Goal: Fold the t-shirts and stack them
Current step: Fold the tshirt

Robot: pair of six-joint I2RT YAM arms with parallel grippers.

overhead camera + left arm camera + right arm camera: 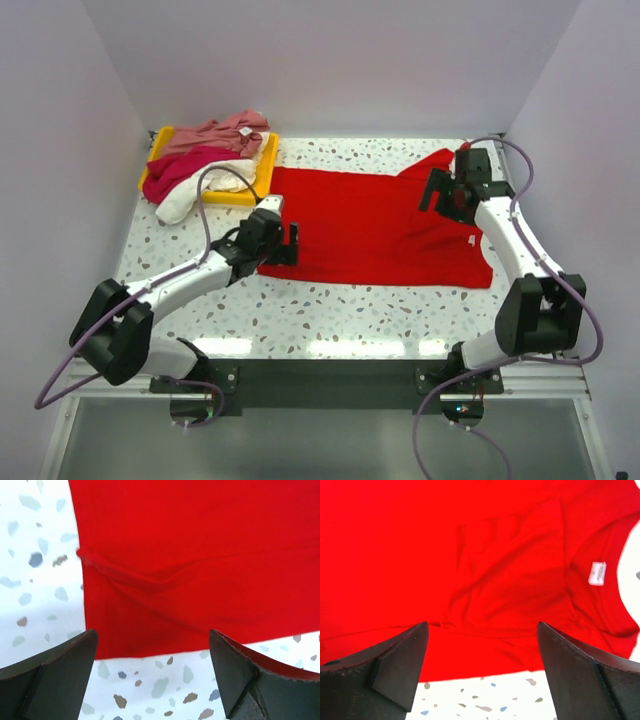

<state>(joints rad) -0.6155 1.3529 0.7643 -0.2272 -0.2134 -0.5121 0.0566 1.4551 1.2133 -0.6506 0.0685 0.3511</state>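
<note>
— Nearest on the bench (350,310)?
— Left jaws, released and spread wide, gripping nothing, low over the near left corner of the red t-shirt (200,555).
— And the shirt itself?
— Laid out flat across the middle of the bench, hem to the left, collar to the right, white label (597,573) showing inside the neck.
— Farther on?
— Right jaws, likewise released, holding nothing, over the shirt's right end beside the far sleeve.
— At the back?
— Far left corner: yellow tray (268,172), heaped with a pink t-shirt (215,133), a crimson t-shirt (172,178) and a cream t-shirt (185,205), the last spilling over the tray's near rim onto the bench.
</note>
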